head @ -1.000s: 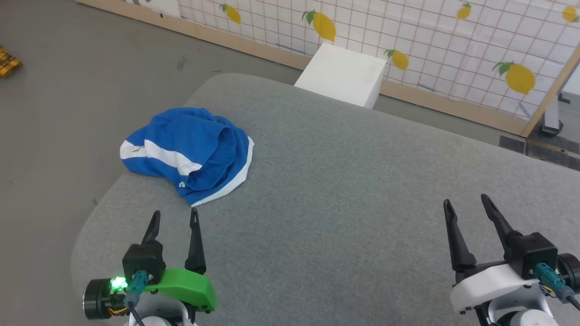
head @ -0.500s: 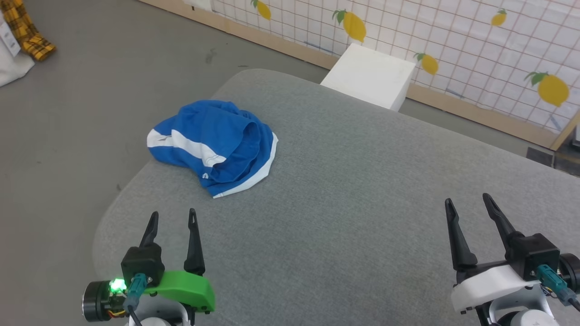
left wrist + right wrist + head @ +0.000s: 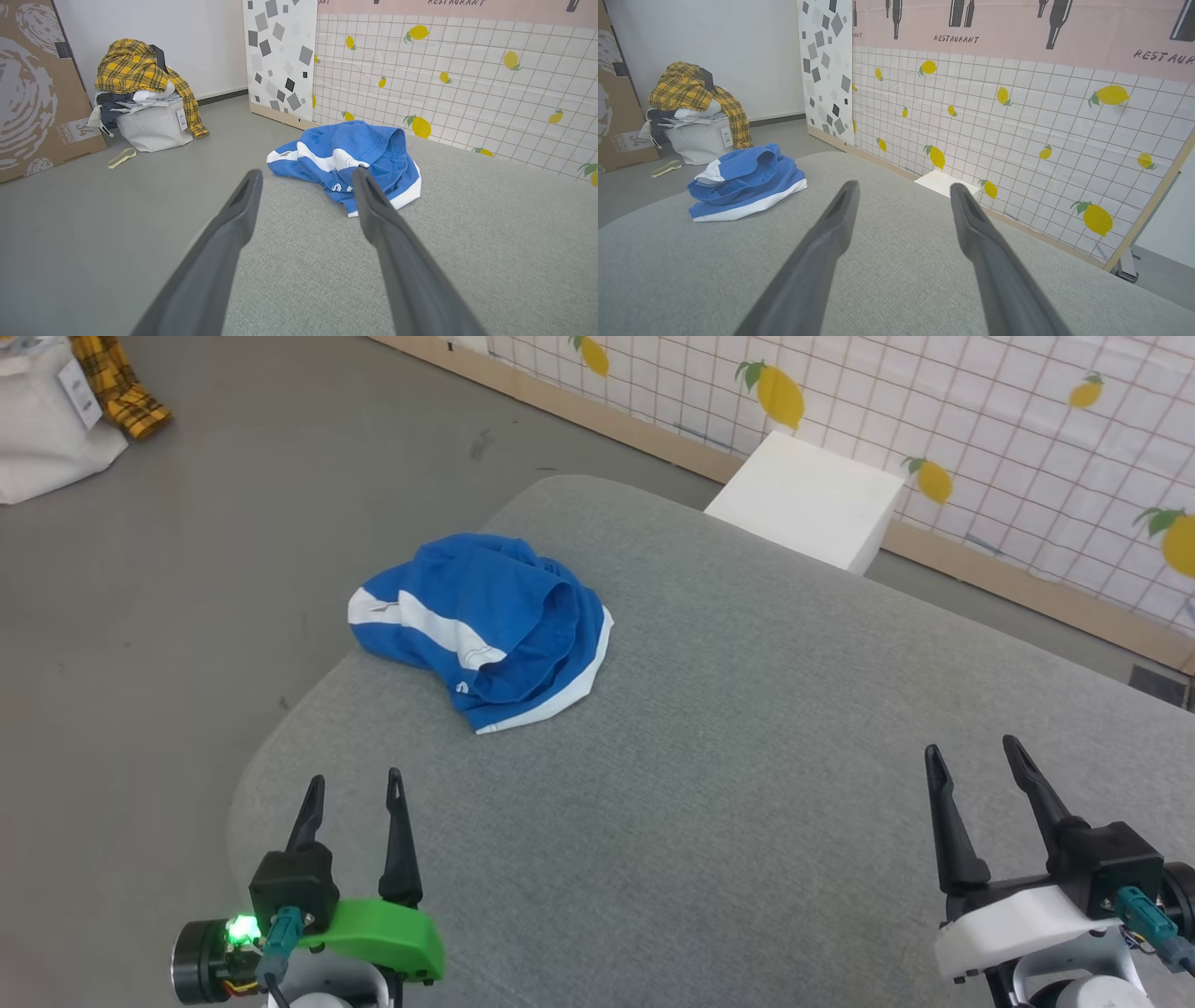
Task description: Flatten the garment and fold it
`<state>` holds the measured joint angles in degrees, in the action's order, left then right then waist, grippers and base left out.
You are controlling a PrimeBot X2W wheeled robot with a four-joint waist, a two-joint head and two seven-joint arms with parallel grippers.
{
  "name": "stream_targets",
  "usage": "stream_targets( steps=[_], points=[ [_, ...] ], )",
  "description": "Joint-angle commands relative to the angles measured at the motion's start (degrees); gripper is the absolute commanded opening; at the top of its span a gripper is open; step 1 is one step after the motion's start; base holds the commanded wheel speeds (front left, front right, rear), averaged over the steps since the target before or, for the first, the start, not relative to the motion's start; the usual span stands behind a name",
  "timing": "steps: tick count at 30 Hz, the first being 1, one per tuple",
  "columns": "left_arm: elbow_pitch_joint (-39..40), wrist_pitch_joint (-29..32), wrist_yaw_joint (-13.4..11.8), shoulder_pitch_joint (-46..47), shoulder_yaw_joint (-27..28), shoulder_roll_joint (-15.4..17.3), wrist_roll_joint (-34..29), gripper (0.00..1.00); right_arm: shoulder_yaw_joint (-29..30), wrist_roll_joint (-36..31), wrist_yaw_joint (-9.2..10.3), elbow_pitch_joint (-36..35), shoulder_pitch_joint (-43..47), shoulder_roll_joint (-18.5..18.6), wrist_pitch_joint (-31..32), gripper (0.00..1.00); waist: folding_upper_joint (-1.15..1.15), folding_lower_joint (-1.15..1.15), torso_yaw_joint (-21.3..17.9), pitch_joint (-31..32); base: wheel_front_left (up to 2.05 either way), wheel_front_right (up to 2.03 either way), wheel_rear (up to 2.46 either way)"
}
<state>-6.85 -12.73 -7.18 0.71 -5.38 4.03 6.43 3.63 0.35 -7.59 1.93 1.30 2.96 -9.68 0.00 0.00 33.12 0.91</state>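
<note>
Spreading across most of the head view is a grey fabric-covered surface (image 3: 747, 784) with rounded corners, standing on a plain grey floor (image 3: 187, 569). Along the upper right runs a white grid-patterned wall panel (image 3: 1027, 420) printed with lemons, with a pale wooden strip at its foot. A white box (image 3: 808, 499) sits between that panel and the surface's far edge. In the upper left corner, a white bag (image 3: 47, 457) with yellow plaid cloth (image 3: 121, 387) rests on the floor.

The garment (image 3: 523, 607), bright blue with white trim, lies in a crumpled heap left of centre in the upper half, near the surface's left edge. Its longer side slants from left to lower right; the white stripe faces left and the white hem curves along the lower right.

The left gripper (image 3: 356, 776), at the lower left, has its fingers spread and empty, pointing up the frame, short of the garment. The right gripper (image 3: 971, 744), at the lower right, is likewise spread and empty, well apart from the garment.
</note>
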Motion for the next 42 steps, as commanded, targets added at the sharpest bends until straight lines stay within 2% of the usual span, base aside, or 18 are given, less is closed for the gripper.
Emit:
stream_targets(
  steps=[1,15,23,26,29,33,42],
  points=[
    [-0.3,-0.6,-0.5,0.7,-0.2,0.4,0.5,1.0,0.3,0.3,0.09,0.2,0.7,-0.1,-0.7,1.0,0.0,0.0,0.9,0.0,0.0,0.0,0.0],
    [-1.3,-2.3,-1.5,0.9,-0.8,0.4,1.6,1.0,0.8,0.4,0.1,0.5,0.5,-0.1,-2.1,1.0,0.0,0.0,4.9,-0.3,0.0,0.0,0.0],
    [-1.1,-2.3,-1.6,1.1,-0.9,0.2,1.8,1.0,0.9,0.1,0.1,-0.1,0.5,-0.1,-1.9,1.0,0.0,0.0,4.3,-1.2,0.0,0.0,0.0],
    [-1.6,-2.3,-1.1,1.9,-0.6,-0.1,3.8,1.0,0.7,-0.1,0.1,-0.6,0.1,-0.1,-1.5,1.0,0.0,0.0,3.6,-2.3,0.0,0.0,0.0],
    [-3.1,-1.8,-0.3,5.1,-0.7,-0.4,5.9,1.0,0.2,-0.8,0.1,-1.6,-0.6,-0.1,-1.0,1.0,0.0,0.0,2.4,-4.4,0.0,0.0,0.0],
    [-7.1,2.6,0.7,12.9,-0.5,-0.6,8.9,1.0,-0.7,-1.8,0.1,-3.1,-2.4,-0.1,0.1,1.0,0.0,0.0,-0.5,-8.5,0.0,0.0,0.0],
    [-19.7,15.3,0.7,32.2,4.2,1.9,15.3,1.0,-2.3,-4.2,0.1,-6.1,-7.0,0.0,1.3,1.0,0.0,0.0,-10.4,-19.2,0.0,0.0,0.0]
  ],
)
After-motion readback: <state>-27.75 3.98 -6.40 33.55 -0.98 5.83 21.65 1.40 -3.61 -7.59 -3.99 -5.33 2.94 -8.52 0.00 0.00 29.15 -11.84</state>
